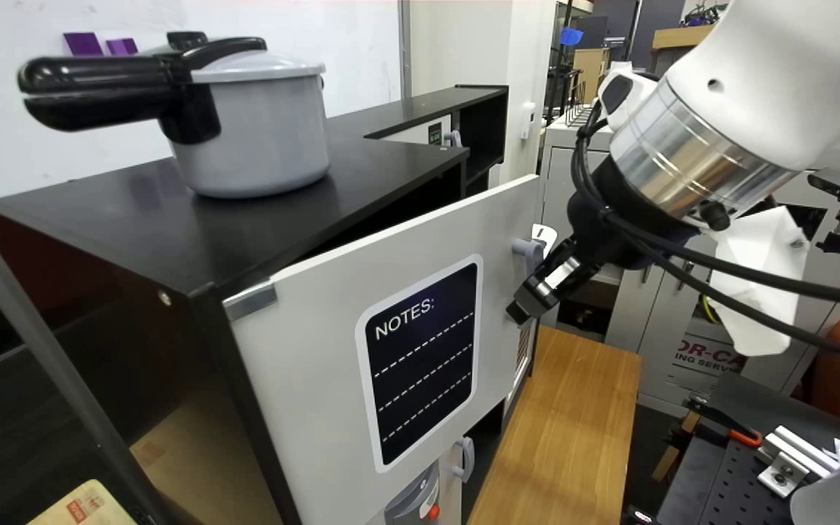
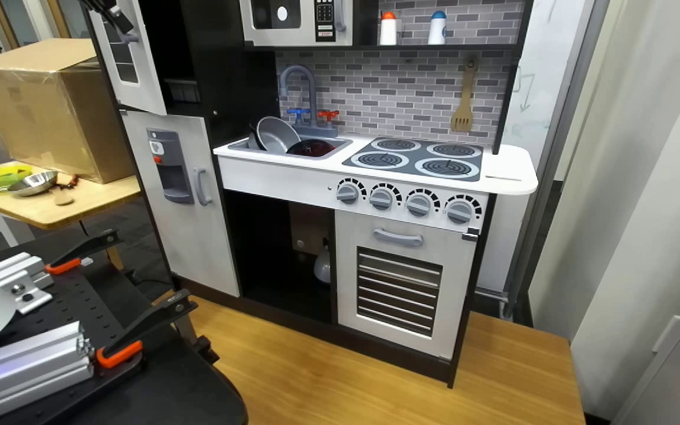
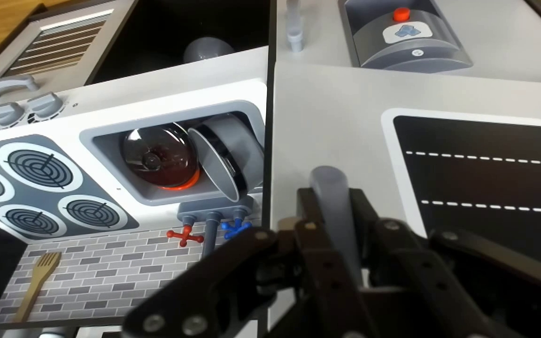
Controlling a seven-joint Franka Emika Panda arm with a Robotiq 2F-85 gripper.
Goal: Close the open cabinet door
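cabinet door (image 1: 325,350): ajar, just above the lower door (image 2: 192,242)
fingers (image 3: 363,211): clenched on the cabinet door's gray handle (image 3: 337,211)
gray pot (image 1: 256,138): upright on the black top (image 1: 121,211)

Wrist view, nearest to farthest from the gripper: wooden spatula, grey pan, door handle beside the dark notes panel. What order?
1. Door handle, between the fingertips of the gripper.
2. Grey pan, in the sink, left of the gripper in the picture.
3. Wooden spatula, toward the picture's lower left corner, against the brick-patterned backsplash.
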